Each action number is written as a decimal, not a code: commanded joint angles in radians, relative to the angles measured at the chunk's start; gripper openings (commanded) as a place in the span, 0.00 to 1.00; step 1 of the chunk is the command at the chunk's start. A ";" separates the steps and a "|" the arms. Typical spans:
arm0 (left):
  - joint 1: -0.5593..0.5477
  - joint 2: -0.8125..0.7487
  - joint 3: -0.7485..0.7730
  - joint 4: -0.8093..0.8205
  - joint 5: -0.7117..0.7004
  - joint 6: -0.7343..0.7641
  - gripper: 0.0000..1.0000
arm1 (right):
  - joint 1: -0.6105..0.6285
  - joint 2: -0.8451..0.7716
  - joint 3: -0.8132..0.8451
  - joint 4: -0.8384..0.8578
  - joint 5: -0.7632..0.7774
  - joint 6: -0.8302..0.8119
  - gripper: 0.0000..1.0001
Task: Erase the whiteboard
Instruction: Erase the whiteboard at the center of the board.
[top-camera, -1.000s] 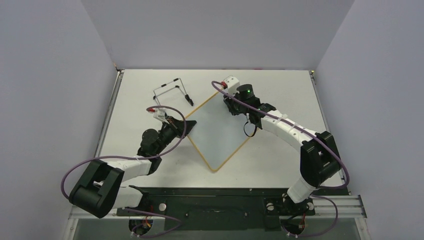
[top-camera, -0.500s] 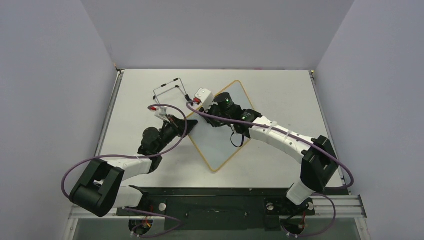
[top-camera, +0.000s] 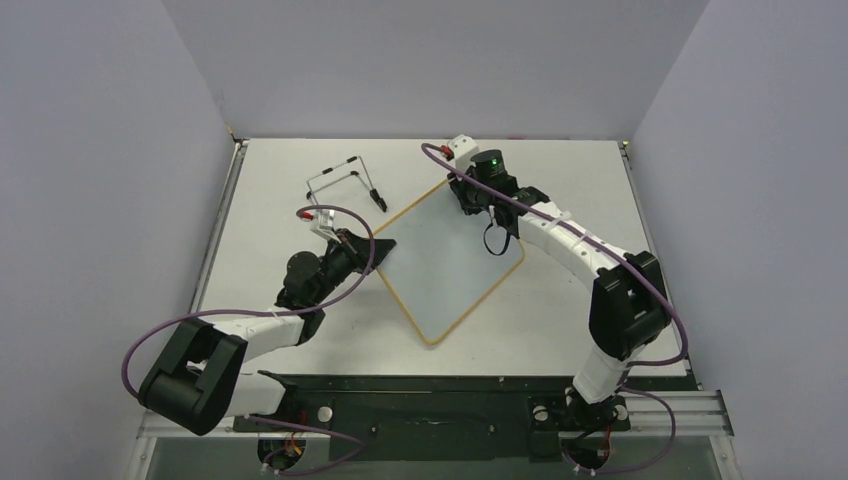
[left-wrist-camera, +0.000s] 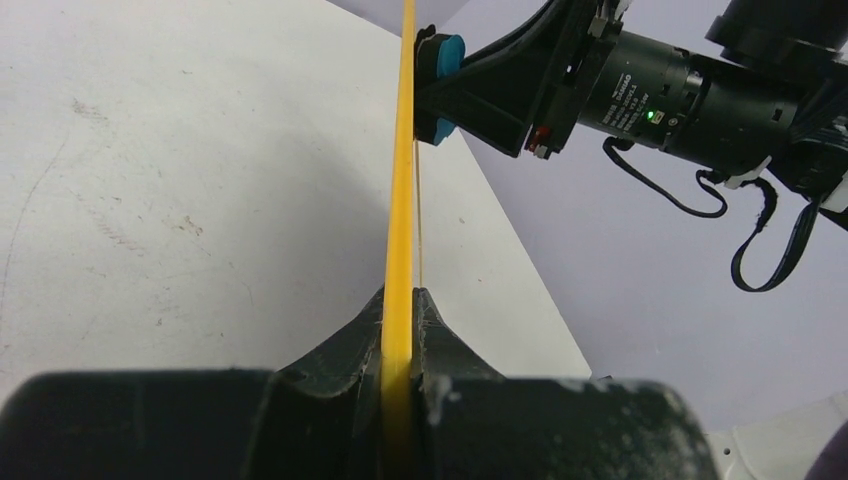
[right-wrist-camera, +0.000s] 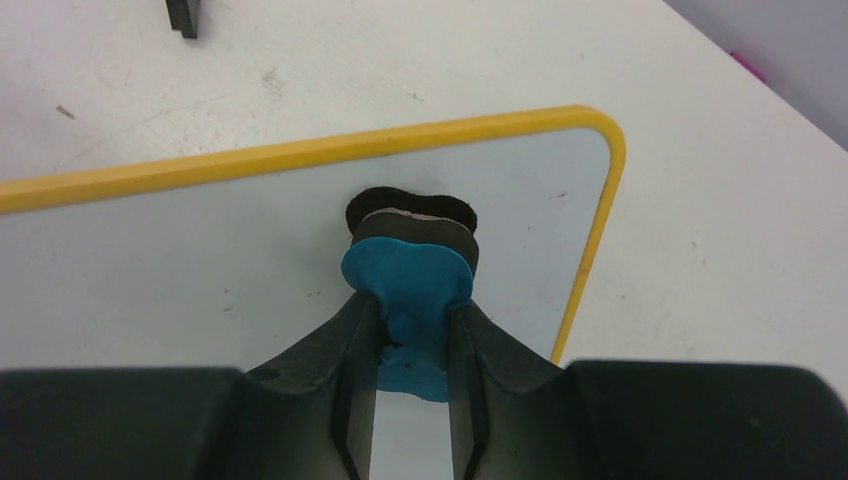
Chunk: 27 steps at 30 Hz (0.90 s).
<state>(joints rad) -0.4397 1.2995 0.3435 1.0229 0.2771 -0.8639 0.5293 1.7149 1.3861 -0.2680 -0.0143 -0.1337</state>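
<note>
Whiteboard (top-camera: 450, 262): clean white face, yellow frame, set diagonally at mid-table (top-camera: 262, 200). My left gripper (left-wrist-camera: 399, 300) is clamped on the frame at its left edge. My right gripper (right-wrist-camera: 412, 315) pinches a blue eraser (right-wrist-camera: 405, 272) that touches the face near the far corner. A wire stand (top-camera: 345, 183) stands beyond, apart.

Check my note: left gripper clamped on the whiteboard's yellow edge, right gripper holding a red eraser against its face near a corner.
Wrong in one respect: the eraser is blue, not red; the right wrist view shows it. Otherwise as noted: left gripper clamped on the whiteboard's yellow edge, right gripper holding the eraser against its face near a corner.
</note>
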 joint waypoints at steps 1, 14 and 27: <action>-0.011 -0.039 0.067 0.110 0.045 0.019 0.00 | 0.025 -0.029 -0.061 -0.012 -0.111 0.009 0.00; -0.010 -0.080 0.048 0.110 0.005 -0.001 0.00 | 0.297 -0.152 -0.179 0.054 -0.199 -0.048 0.00; -0.010 -0.067 0.037 0.155 -0.020 -0.028 0.00 | 0.454 -0.168 -0.301 0.029 -0.156 -0.200 0.00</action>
<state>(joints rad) -0.4385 1.2728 0.3439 0.9840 0.2352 -0.8757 0.8345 1.5520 1.1122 -0.2188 -0.1551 -0.2550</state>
